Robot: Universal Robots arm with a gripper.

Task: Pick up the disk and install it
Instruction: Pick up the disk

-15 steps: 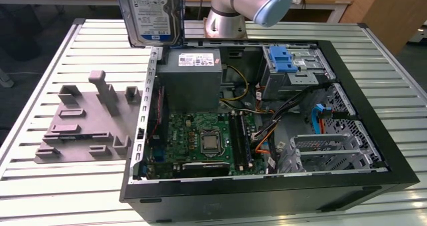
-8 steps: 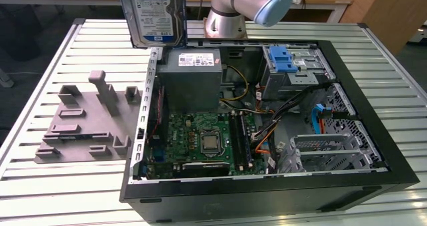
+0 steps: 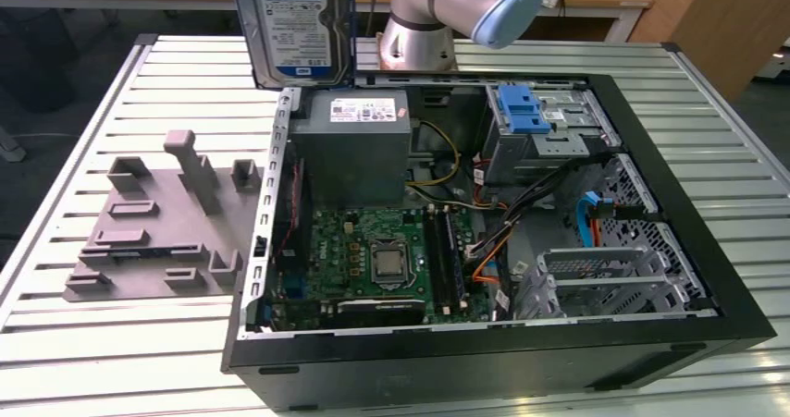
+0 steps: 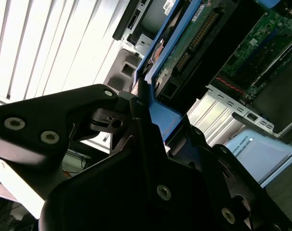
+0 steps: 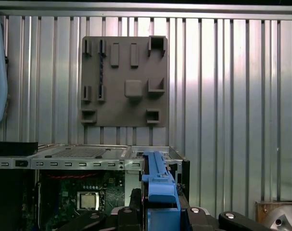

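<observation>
The disk (image 3: 296, 29) hangs upright in the air over the far corner of the open computer case (image 3: 494, 361), on the exterior view's left, with its white-and-blue label facing the camera. In the second wrist view my gripper (image 4: 161, 126) is shut on the disk's blue carrier frame (image 4: 177, 57), with black fingers (image 4: 136, 103) pressing on both sides; the disk's circuit-board underside (image 4: 196, 41) extends away from them. In the first wrist view the blue frame edge (image 5: 159, 185) rises from the gripper (image 5: 160, 216), above the case.
Inside the case sit a grey power supply box (image 3: 358, 149), a grey drive cage with a blue latch (image 3: 534, 112), a motherboard (image 3: 376, 255) and loose cables. A grey fixture plate (image 3: 154, 227) lies on the slatted table (image 3: 99, 343). The arm's base (image 3: 420, 38) stands behind.
</observation>
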